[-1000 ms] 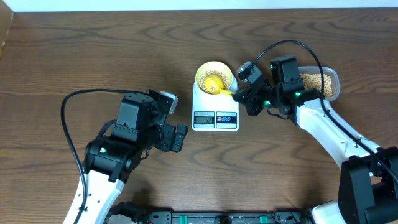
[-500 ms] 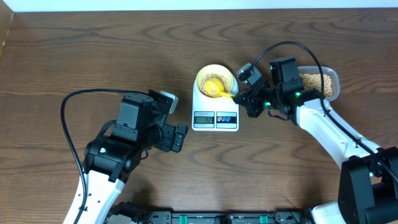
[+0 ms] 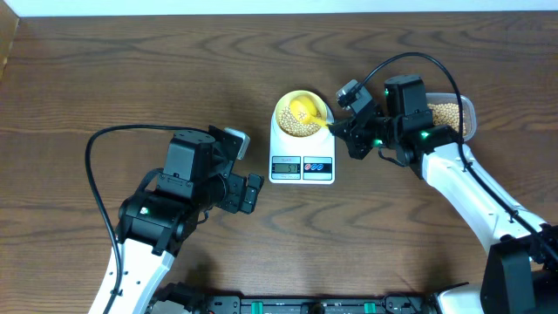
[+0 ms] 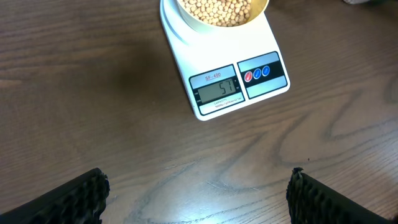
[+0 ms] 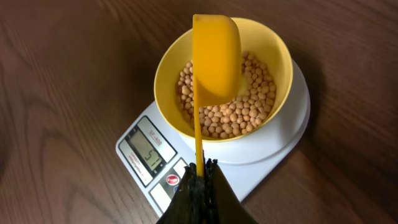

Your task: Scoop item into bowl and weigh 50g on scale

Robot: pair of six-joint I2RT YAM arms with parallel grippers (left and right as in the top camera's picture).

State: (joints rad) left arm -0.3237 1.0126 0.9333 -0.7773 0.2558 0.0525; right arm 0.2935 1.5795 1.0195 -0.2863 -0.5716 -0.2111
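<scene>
The pale-yellow bowl (image 3: 282, 104) stands on the white scale (image 3: 302, 166) and holds a layer of tan beans (image 3: 307, 127). In the right wrist view my right gripper (image 5: 200, 167) is shut on the thin handle of a yellow scoop (image 5: 216, 56). The scoop hangs over the bowl (image 5: 280, 56) and its beans (image 5: 249, 106), bottom side towards the camera. In the left wrist view the scale's display (image 4: 216, 90) reads 57. My left gripper (image 4: 198, 186) is open over bare table in front of the scale, its fingers (image 4: 81, 196) far apart and holding nothing.
A clear plastic container (image 3: 467, 110) with more beans sits at the right, partly behind my right arm. My left arm (image 3: 187, 179) lies left of the scale, its cable looping over the table. The table's back edge runs along the top.
My right gripper has shifted slightly up, and the scoop has moved a little towards the back of the bowl. The left arm has not moved.
</scene>
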